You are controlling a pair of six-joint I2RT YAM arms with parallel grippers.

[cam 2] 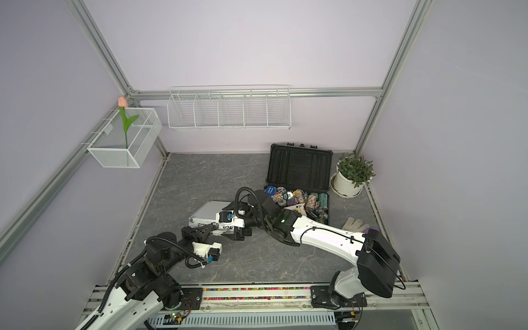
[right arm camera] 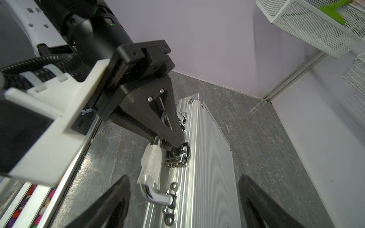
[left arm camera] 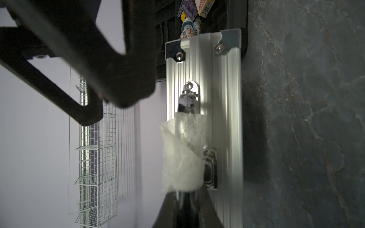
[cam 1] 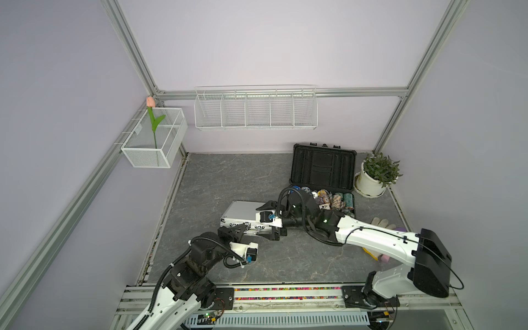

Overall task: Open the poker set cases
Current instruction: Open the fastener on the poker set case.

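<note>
Both top views show the silver ribbed case lying flat mid-table with its lid down. My left gripper is shut on its chrome, plastic-wrapped handle, beside a latch on the front wall. My right gripper is open, one finger on each side of the case's right end, touching nothing. The black plastic case stands open at the back right, lid upright, poker chips in its base.
A potted plant stands right of the black case. A white glove lies by the right arm, partly hidden. A wire rack hangs on the back wall. A mesh basket with a tulip hangs at the left.
</note>
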